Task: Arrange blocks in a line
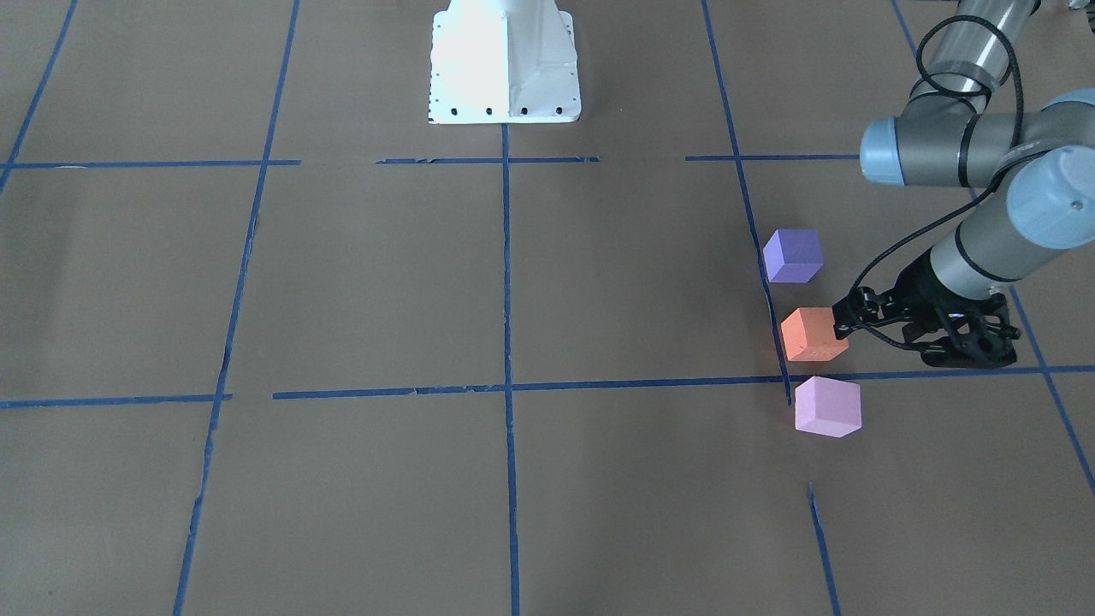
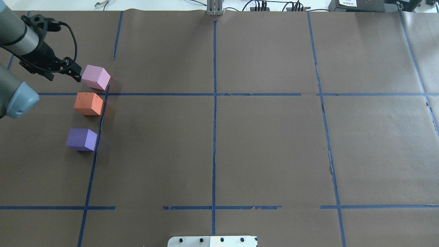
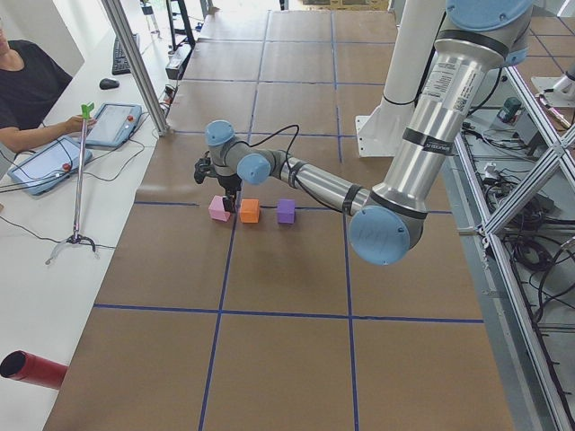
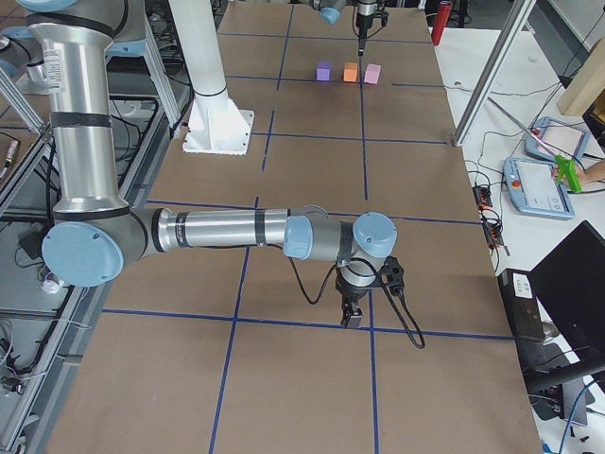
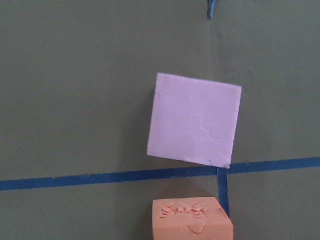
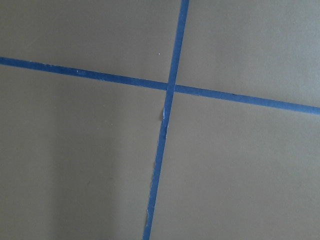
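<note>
Three blocks lie in a row beside a blue tape line: violet-blue (image 1: 793, 255), orange (image 1: 813, 334) and pale pink (image 1: 827, 406). The overhead view shows them as pink (image 2: 96, 77), orange (image 2: 88, 103) and violet (image 2: 81, 139). My left gripper (image 1: 928, 342) hangs above the table beside the orange and pink blocks. Its fingers look spread and it holds nothing. The left wrist view looks down on the pink block (image 5: 195, 119) and the top of the orange block (image 5: 192, 218). My right gripper (image 4: 352, 320) hovers over a tape crossing far from the blocks; I cannot tell if it is open.
The white robot base (image 1: 505, 60) stands at the middle of the robot's table edge. An operator (image 3: 31, 85) sits with tablets at the far side. A thin stand (image 3: 79, 180) and a red cylinder (image 3: 31, 368) are on the white side table.
</note>
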Robot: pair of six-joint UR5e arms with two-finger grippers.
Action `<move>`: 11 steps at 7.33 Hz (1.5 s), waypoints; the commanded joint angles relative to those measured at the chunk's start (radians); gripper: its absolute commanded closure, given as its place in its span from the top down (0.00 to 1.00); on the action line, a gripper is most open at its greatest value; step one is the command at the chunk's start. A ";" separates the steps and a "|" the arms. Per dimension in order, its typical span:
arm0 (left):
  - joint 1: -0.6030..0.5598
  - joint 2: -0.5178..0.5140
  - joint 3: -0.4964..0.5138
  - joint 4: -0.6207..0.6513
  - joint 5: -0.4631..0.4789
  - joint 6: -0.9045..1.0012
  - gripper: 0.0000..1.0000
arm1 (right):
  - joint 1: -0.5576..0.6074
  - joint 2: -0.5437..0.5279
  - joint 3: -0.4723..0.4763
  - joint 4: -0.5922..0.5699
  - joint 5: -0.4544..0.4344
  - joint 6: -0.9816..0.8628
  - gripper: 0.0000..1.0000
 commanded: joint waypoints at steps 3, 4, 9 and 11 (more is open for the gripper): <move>-0.302 0.084 -0.145 0.348 -0.004 0.520 1.00 | 0.000 0.000 0.001 0.000 0.000 0.001 1.00; -0.373 0.154 -0.140 0.347 -0.004 0.633 1.00 | 0.000 0.000 0.000 0.000 0.000 0.000 1.00; -0.544 0.365 0.013 0.327 -0.033 0.881 1.00 | 0.000 0.000 0.000 0.000 0.000 0.001 1.00; -0.544 0.414 0.019 0.240 -0.108 0.873 1.00 | 0.000 0.000 0.001 0.000 0.000 0.000 1.00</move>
